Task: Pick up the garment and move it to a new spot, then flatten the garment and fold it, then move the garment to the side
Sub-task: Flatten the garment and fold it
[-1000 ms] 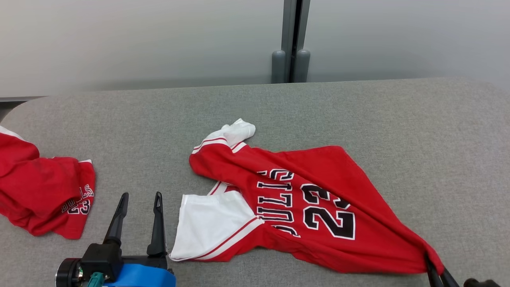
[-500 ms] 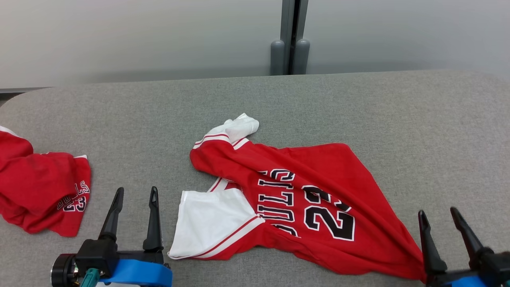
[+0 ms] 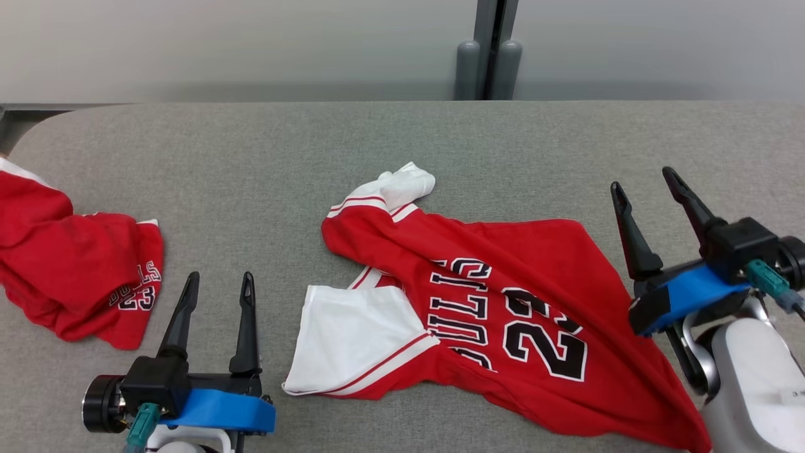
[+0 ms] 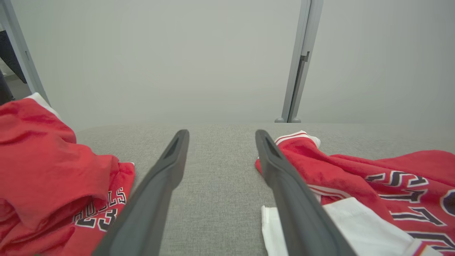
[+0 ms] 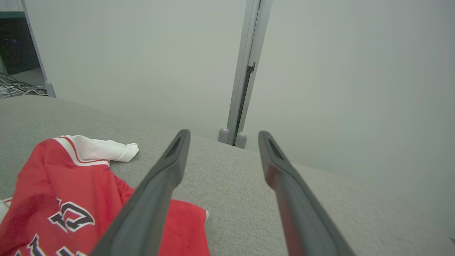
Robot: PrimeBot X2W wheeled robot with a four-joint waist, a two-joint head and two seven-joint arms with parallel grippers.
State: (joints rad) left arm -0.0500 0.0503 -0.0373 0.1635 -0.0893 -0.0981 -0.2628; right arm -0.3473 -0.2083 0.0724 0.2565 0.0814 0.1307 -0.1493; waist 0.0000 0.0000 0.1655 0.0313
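Note:
The garment (image 3: 503, 302) is a red jersey with white sleeves and black "23" lettering. It lies rumpled and skewed in the middle of the grey table (image 3: 251, 157), and also shows in the left wrist view (image 4: 355, 174) and the right wrist view (image 5: 64, 188). My left gripper (image 3: 221, 277) stands open just left of the near white sleeve (image 3: 352, 340), apart from it, with nothing between its fingers (image 4: 221, 132). To the right of the jersey's red edge my right gripper (image 3: 641, 178) is open and empty (image 5: 224, 132), lifted off the cloth.
A second red garment (image 3: 75, 270) lies bunched at the table's left edge (image 4: 42, 177). A pale wall with a grey post (image 3: 488, 50) runs behind the table's far edge. Bare grey surface spreads behind and to the right of the jersey.
My right gripper let go of the jersey's lower right corner, opened and rose to the right of the cloth. The head camera shifted. The left gripper held still.

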